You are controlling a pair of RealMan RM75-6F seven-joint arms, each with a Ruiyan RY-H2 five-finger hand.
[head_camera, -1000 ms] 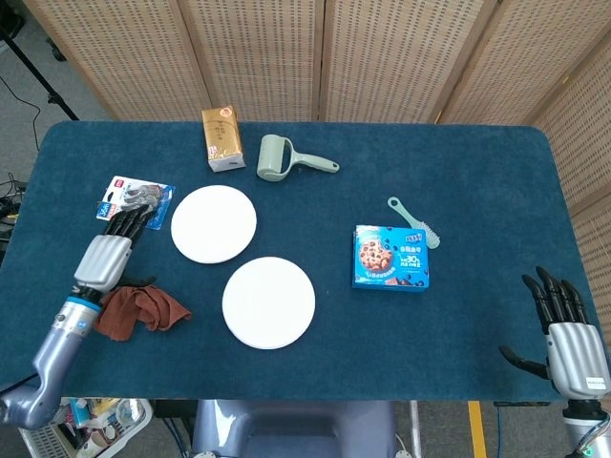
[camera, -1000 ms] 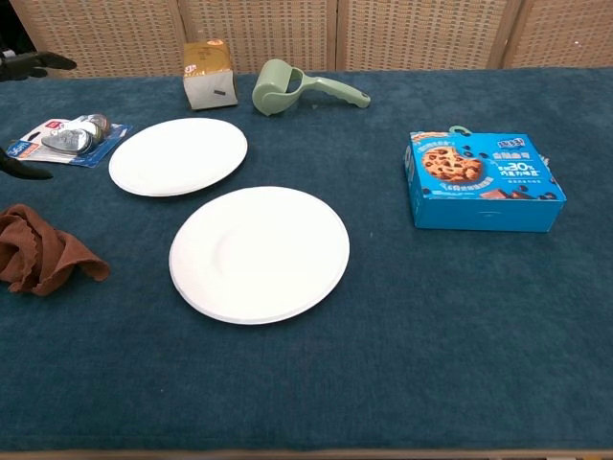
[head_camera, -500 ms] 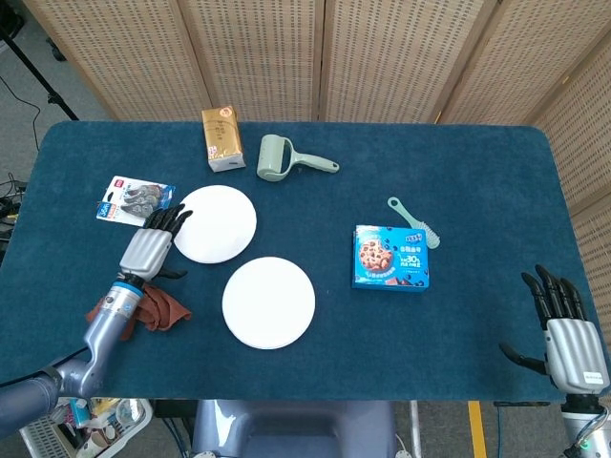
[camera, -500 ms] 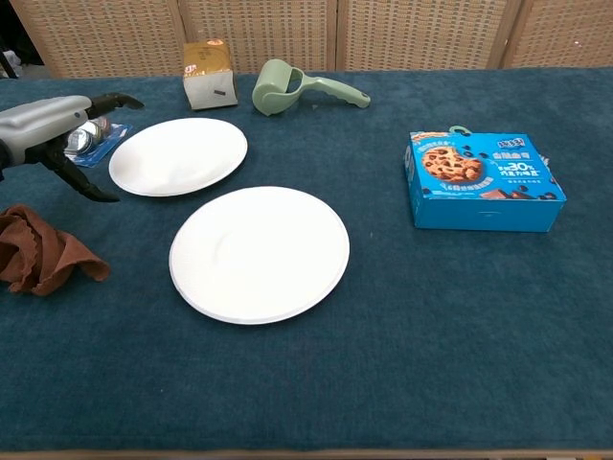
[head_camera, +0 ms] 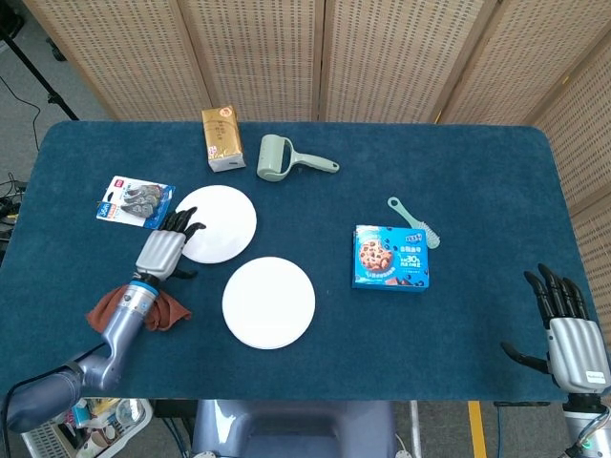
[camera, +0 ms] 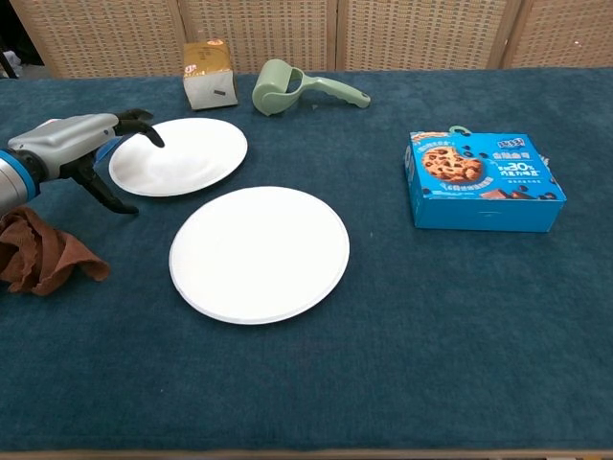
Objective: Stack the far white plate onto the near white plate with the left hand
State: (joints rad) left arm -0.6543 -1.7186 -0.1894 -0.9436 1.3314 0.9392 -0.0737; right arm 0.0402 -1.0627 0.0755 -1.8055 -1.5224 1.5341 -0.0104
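Observation:
Two white plates lie on the blue table. The far plate (head_camera: 218,223) (camera: 182,155) is left of centre, and the near plate (head_camera: 269,301) (camera: 259,252) lies just in front of it, apart from it. My left hand (head_camera: 164,250) (camera: 75,146) hovers at the far plate's left rim, fingers apart above the edge and thumb hanging below, holding nothing. My right hand (head_camera: 569,339) is held open above the table's near right corner, seen only in the head view.
A brown cloth (head_camera: 134,310) (camera: 38,251) lies under my left forearm. A blister pack (head_camera: 135,200) sits left of the far plate. Behind stand a brown carton (head_camera: 221,139) (camera: 210,74) and a green roller (head_camera: 282,159) (camera: 287,88). A blue cookie box (head_camera: 391,258) (camera: 484,180) and green brush (head_camera: 415,221) lie right.
My left hand has travelled right from the table's left side to the far plate's left rim. The plates and the right hand have not moved.

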